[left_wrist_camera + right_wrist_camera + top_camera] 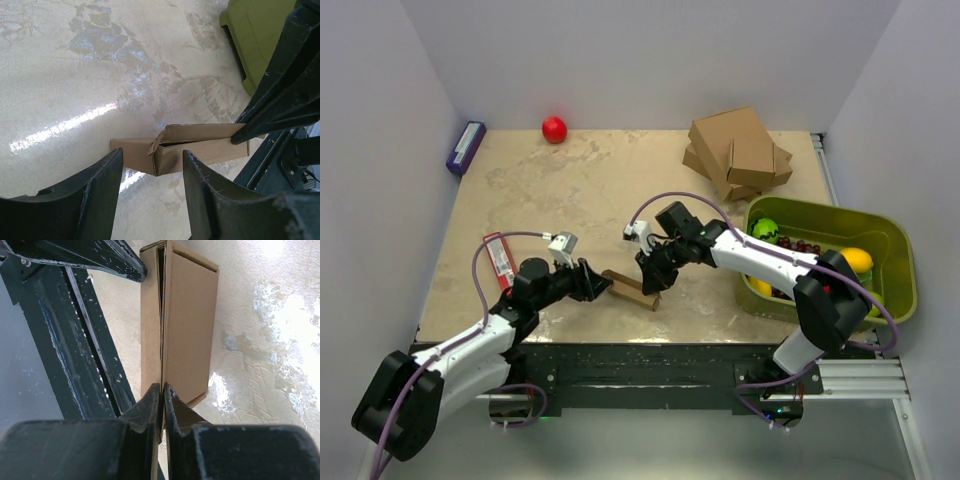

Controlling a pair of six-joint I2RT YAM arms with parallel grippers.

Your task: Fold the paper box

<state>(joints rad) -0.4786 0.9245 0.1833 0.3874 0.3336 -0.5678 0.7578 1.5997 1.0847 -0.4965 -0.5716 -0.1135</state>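
The paper box [630, 290] is held lower centre above the worktop [620, 190], mostly formed, I judge, with its left-of-frame end flap untucked. My right hand [163, 390] pinches its edge, and my left hand [152, 154] is open at that flap.

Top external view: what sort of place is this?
Probably a robot test cell: white panels around a marbled table, two arms bolted at its near edge, props like a green bin and red ball.
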